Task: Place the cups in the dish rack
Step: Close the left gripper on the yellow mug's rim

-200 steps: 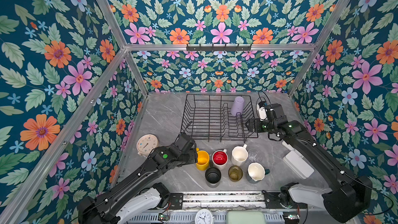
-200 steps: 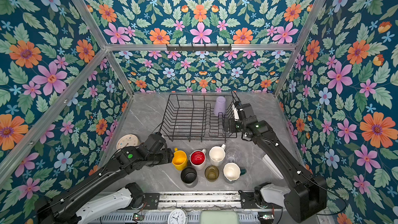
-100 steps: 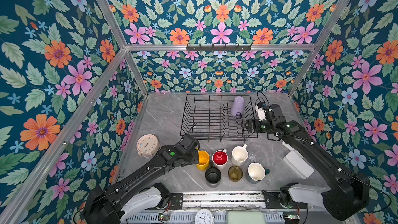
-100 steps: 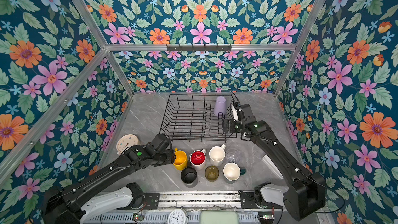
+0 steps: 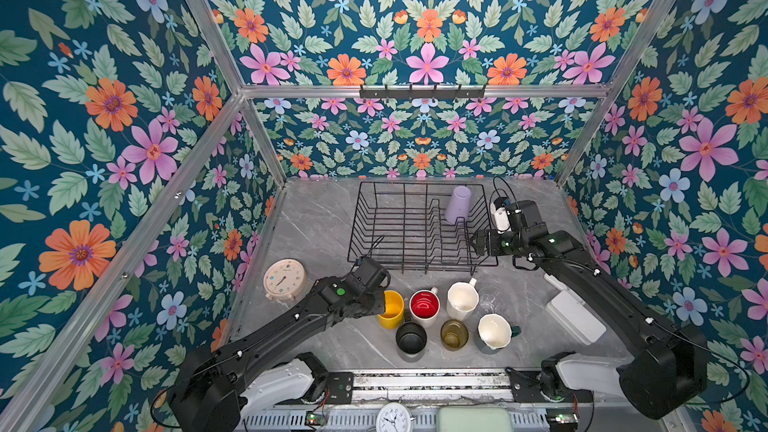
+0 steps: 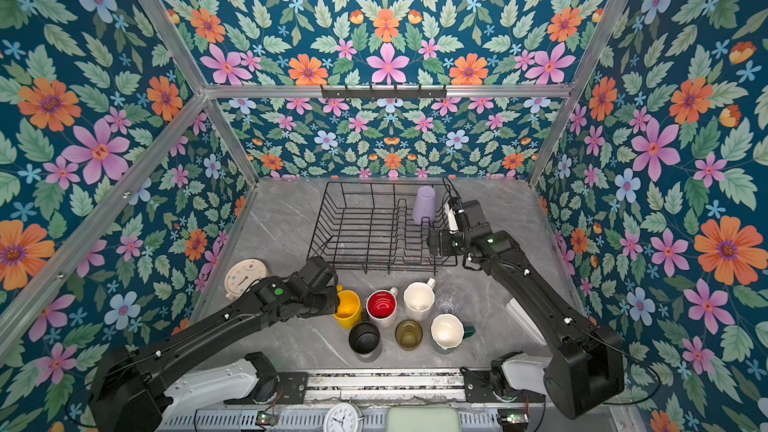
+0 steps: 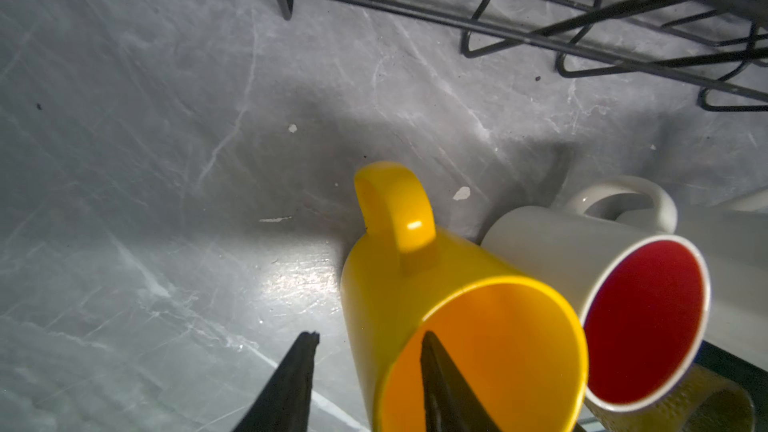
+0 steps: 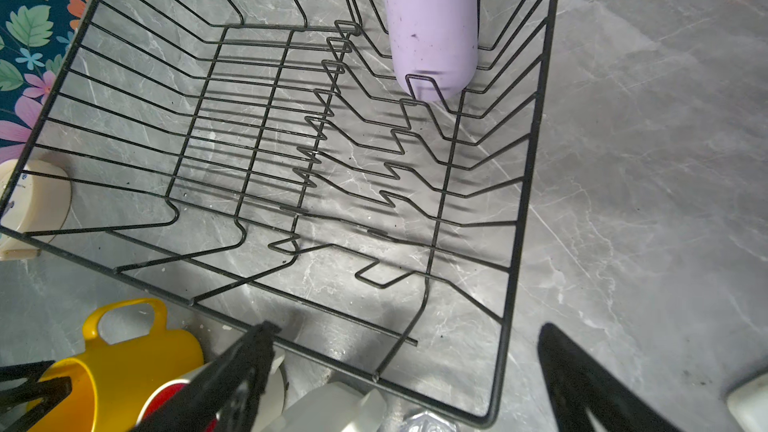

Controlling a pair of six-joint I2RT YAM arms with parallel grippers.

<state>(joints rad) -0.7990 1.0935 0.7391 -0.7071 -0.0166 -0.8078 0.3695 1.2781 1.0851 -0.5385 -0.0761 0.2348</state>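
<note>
The yellow mug stands leftmost in a cluster before the dish rack. My left gripper straddles its rim, one finger inside and one outside, still open, with a gap to the wall. Beside the mug are the red-inside mug, cream mug, clear glass, black mug, amber glass and teal mug. The lilac tumbler stands upside down in the rack's far right. My right gripper hangs wide open and empty over the rack's near right corner.
A cream clock leans at the left, close to my left arm. A white box lies at the right under my right arm. A black hook rail runs along the back wall. Another clock sits at the front edge.
My left gripper has moved right onto the yellow mug's rim and its jaws have narrowed. The right arm has barely moved.
</note>
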